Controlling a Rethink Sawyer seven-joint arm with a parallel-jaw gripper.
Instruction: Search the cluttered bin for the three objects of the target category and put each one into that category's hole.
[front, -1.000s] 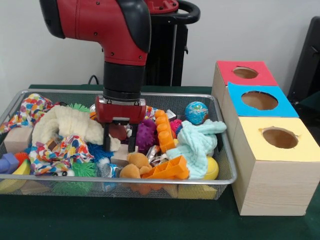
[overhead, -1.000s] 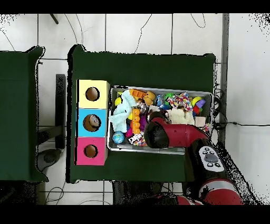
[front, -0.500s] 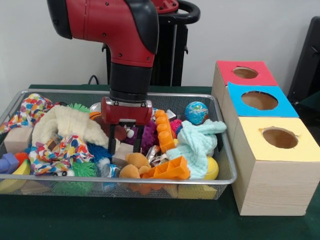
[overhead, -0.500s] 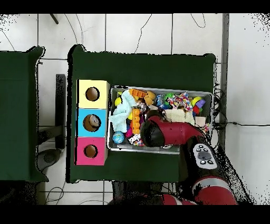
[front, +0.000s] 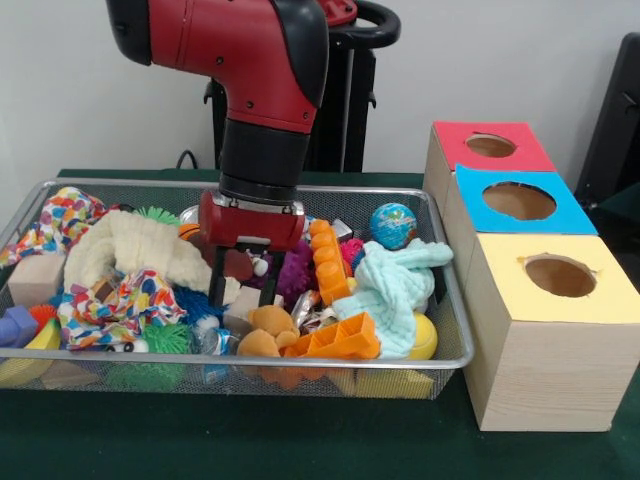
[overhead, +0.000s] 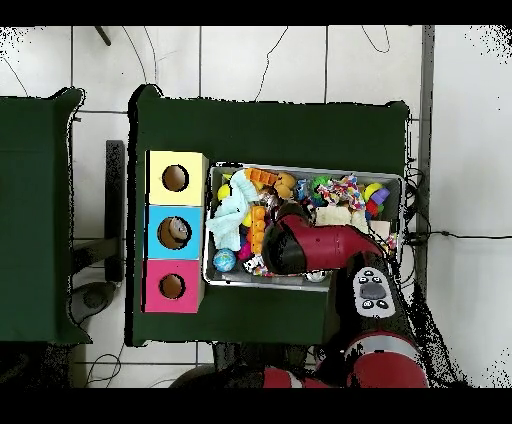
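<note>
The wire mesh bin (front: 250, 364) is full of mixed toys and also shows in the overhead view (overhead: 230, 283). My gripper (front: 243, 292) hangs low over the bin's middle with its fingers (front: 217, 288) apart and open, down among a purple spiky toy, a white cloth and a tan plush. A crumpled glinting piece of thin plastic (front: 310, 310) lies just right of it, and another (front: 214, 342) lies by the front rim. The blue-topped box's hole (front: 519, 201) is to the right, outside the bin, and shows in the overhead view (overhead: 175, 232). In the overhead view the arm hides the gripper.
A red-topped box (front: 490, 146) and a yellow-topped box (front: 558, 276) flank the blue one. A globe ball (front: 393, 225), a mint cloth (front: 395, 285), orange blocks (front: 335, 340) and a patterned cloth (front: 120, 300) crowd the bin.
The arm's upper part has swung to the right in the front view. The gripper has stayed low over the bin's middle, shifting slightly right, still open.
</note>
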